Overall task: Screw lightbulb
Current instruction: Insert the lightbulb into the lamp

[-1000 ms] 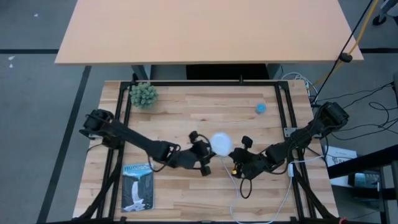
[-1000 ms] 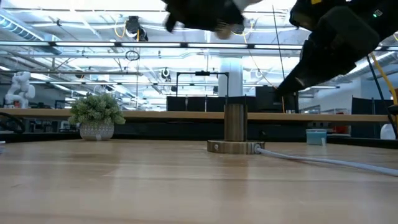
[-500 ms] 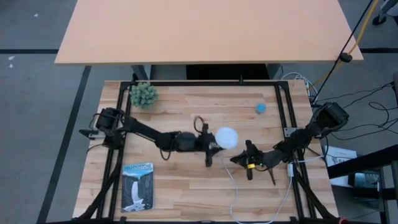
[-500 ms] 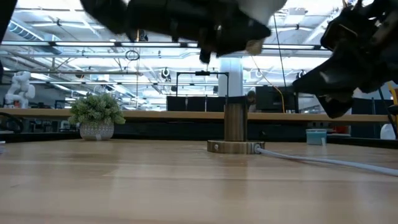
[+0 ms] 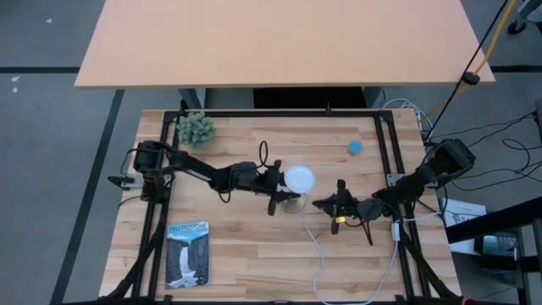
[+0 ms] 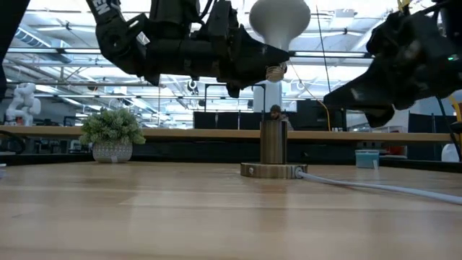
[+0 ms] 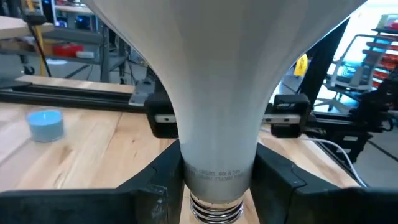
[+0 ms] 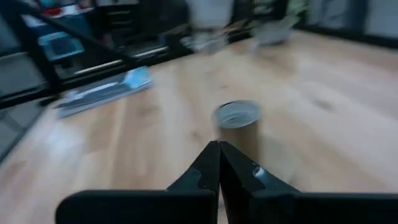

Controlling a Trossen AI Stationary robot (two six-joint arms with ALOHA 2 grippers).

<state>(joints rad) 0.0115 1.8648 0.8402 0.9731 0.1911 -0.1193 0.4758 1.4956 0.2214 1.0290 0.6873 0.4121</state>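
Note:
The white lightbulb point(image 6: 280, 20) stands dome up, clear of the table, in my left gripper point(image 6: 261, 63), which reaches in level from the table's left. Its screw end point(image 6: 274, 72) hangs a little above the upright brown socket tube point(image 6: 273, 141), whose round base point(image 6: 274, 171) rests on the table. In the high view the bulb's dome point(image 5: 299, 179) shows just beyond the socket. My right gripper point(image 5: 318, 204) is shut with nothing in it, just right of the socket and pointing at it point(image 8: 237, 121). My left gripper pinches the bulb's narrow neck point(image 7: 217, 171), just above the screw threads point(image 7: 216, 208), between its two fingers point(image 7: 277, 180). The fingers come in level from the table's left. The bulb is held upright, dome up and screw end down, clear of the socket.
A white cord point(image 5: 320, 254) runs from the socket base to the near right edge. A small potted plant point(image 5: 196, 129) stands far left, a blue cap point(image 5: 355, 146) far right, and a booklet point(image 5: 187, 254) lies near left. Black frame rails point(image 5: 385, 144) border the table.
My left gripper has carried the bulb toward the far edge and down, turning level so the bulb now stands dome up over the socket. My right gripper has tipped from slanting down to nearly level, toward the socket, staying shut.

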